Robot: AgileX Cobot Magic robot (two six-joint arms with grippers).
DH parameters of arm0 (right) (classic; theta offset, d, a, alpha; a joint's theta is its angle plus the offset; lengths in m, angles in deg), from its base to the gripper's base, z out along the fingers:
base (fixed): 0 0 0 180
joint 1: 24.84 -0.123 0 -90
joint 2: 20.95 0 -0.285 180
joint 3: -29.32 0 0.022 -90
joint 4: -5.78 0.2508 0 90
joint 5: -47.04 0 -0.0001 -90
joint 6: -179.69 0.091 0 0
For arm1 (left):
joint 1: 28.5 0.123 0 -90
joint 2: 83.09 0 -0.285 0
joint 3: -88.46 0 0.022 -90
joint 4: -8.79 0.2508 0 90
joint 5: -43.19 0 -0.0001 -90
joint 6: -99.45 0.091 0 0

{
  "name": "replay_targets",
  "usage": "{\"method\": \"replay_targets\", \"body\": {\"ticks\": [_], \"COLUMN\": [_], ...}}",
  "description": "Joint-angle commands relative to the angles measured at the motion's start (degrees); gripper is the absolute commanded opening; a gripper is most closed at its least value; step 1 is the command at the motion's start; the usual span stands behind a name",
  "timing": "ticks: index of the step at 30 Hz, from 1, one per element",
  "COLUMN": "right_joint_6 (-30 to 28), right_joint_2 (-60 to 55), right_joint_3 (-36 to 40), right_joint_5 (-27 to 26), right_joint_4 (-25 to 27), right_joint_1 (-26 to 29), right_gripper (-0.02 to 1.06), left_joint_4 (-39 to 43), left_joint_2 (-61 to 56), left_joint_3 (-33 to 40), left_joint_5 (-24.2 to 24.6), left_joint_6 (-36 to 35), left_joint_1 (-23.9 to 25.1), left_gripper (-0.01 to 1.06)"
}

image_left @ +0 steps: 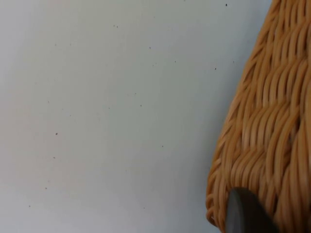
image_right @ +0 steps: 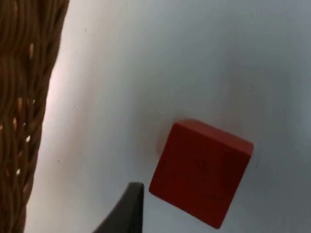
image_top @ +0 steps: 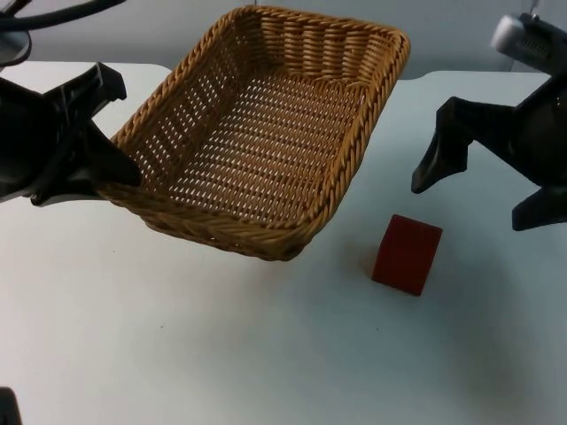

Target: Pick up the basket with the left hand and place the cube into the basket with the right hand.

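The woven wicker basket sits mid-table, its left end raised a little. My left gripper is shut on the rim at the basket's left corner. In the left wrist view one black fingertip presses against the basket's outer wall. The red cube rests on the white table to the right of the basket's near corner. My right gripper hovers open above and to the right of the cube, holding nothing. In the right wrist view the cube lies close beside a fingertip, with the basket wall off to one side.
White table top stretches in front of the basket and the cube. The grey partition wall stands behind the basket.
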Motion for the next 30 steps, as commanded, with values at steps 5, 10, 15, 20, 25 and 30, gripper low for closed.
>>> {"method": "replay_targets", "body": {"ticks": [5, 10, 15, 20, 25, 30], "right_joint_6": [0.2, 0.2, 0.2, 0.2, 0.2, 0.2], "right_joint_2": [-3.41, -5.06, -6.66, -7.73, -7.73, -7.73], "right_joint_3": [-0.46, -0.52, -0.52, -0.52, -0.52, -0.52], "right_joint_5": [-4.12, -6.07, -7.4, -8.41, -11.62, -12.48], "right_joint_4": [2.9, 3.16, 4.72, 4.95, 5.32, 5.32], "right_joint_1": [-1.01, -3.08, -4.27, -5.26, -6.38, -6.8], "right_gripper": [1.05, 1.05, 1.05, 1.05, 1.05, 1.05], "left_joint_4": [-1.04, -1.04, -1.04, -1.04, -1.04, -1.04], "left_joint_2": [-0.79, -0.79, -0.79, -0.79, -0.79, -0.79], "left_joint_3": [-0.07, -0.07, -0.07, -0.07, -0.07, -0.07], "left_joint_5": [1.82, 1.82, 1.82, 1.82, 1.82, 1.82], "left_joint_6": [-0.2, -0.2, -0.2, -0.2, -0.2, -0.2], "left_joint_1": [0.13, 0.13, 0.13, 0.13, 0.13, 0.13], "left_gripper": [0.0, 0.0, 0.0, 0.0, 0.0, 0.0]}}
